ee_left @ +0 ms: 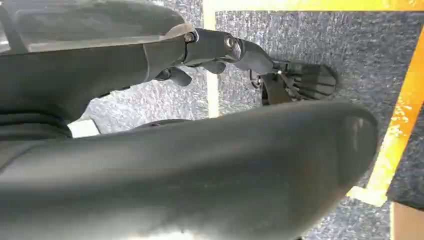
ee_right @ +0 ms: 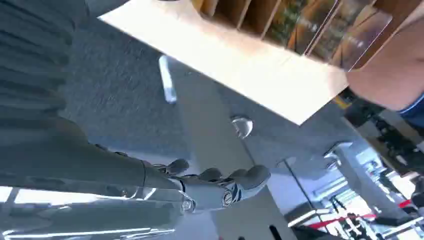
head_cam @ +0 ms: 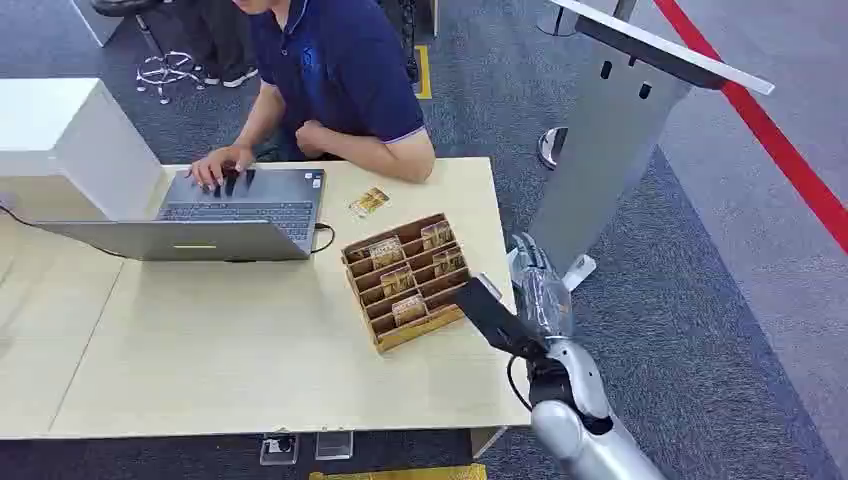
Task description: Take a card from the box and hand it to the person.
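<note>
The right hand hangs off the worktop's right edge, just beside the box but not touching it; its fingers lie stretched out and slightly apart, holding nothing, with grey carpet behind them in the right wrist view. The left hand appears in the left wrist view above the carpeted floor, its dark fingers loosely extended and nothing between them; whether they are fully apart I cannot tell.

The box is a wooden tray with slanted slots, set at an angle on the pale worktop near its right edge; several cards stand upright in the slots, their printed faces showing; one more card lies flat on the worktop just beyond the box, between it and the person.

The person sits at the far side of the worktop in a dark blue shirt; one hand rests on the keyboard of an open laptop, the other forearm lies along the worktop's edge; a dark cable runs from the laptop's right side. A white block stands at the far left; a grey stand with a slanted top rises off to the right on the carpet, with a red line on the floor beyond it.
</note>
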Controlling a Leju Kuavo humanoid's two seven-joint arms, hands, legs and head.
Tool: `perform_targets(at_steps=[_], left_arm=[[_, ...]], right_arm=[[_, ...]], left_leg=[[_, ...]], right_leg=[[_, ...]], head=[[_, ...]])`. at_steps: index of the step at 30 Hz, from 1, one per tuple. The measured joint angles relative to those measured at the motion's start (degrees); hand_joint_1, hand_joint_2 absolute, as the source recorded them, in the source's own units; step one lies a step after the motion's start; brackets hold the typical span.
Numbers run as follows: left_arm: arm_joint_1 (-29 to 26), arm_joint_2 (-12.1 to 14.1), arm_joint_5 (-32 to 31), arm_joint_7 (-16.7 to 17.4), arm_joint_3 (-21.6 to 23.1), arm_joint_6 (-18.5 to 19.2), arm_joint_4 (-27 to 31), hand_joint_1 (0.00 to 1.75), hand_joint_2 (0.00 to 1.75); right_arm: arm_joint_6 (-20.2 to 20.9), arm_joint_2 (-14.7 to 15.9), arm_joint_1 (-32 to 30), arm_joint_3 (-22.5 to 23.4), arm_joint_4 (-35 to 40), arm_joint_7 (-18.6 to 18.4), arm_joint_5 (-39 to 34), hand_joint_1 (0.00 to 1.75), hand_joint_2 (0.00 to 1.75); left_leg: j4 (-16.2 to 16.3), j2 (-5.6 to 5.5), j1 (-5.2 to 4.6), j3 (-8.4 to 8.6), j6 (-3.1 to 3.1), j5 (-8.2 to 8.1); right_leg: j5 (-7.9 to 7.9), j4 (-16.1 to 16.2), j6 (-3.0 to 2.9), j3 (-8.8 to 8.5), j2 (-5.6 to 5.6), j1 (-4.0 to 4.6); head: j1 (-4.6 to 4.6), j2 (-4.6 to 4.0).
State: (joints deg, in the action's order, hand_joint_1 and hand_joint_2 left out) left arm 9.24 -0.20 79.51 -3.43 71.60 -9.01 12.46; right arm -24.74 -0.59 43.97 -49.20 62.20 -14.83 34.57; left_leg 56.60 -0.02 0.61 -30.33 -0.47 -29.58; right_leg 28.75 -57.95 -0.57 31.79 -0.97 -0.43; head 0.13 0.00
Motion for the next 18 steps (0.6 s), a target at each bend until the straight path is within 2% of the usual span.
perform_targets(at_steps=[18], left_arm=[[0.0,0.0,0.1,0.0,0.0,0.0,0.0,0.00,0.00]], right_arm=[[0.0,0.2,-0.6,0.3,0.6,0.8,-1.9,0.00,1.75]], left_leg=[[0.0,-0.01,0.00,-0.01,0.00,0.00]], right_leg=[[0.00,0.0,0.00,-0.01,-0.01,0.00]], head=[[-0.04,0.00]])
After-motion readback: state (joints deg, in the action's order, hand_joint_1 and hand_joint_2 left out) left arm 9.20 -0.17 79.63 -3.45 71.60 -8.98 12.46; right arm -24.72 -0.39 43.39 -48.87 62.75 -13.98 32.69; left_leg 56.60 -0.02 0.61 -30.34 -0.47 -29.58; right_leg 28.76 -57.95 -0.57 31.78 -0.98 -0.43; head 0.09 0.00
